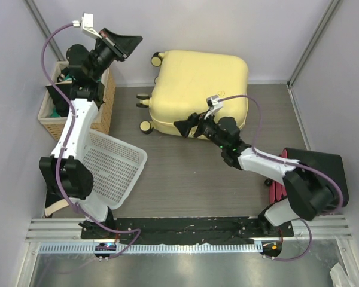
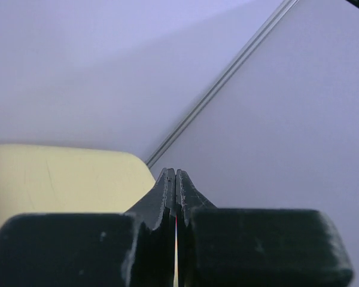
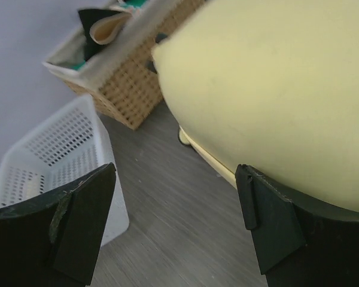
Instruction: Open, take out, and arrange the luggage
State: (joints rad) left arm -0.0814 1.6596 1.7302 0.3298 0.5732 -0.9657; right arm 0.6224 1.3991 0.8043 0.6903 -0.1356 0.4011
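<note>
On the grey table (image 1: 191, 179) we count one luggage (image 1: 197, 78), one wicker basket (image 1: 107, 98), one white basket (image 1: 116, 162). Left gripper (image 1: 127, 43) pinched together, right gripper (image 1: 185, 125) apart.

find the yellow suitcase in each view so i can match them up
Top external: the luggage, upper centre by the back wall.
Left wrist: lower left, behind the shut left claw.
Right wrist: fills the upper right.
Shared landmark: wicker basket, left of it in top external and right wrist only.
</note>
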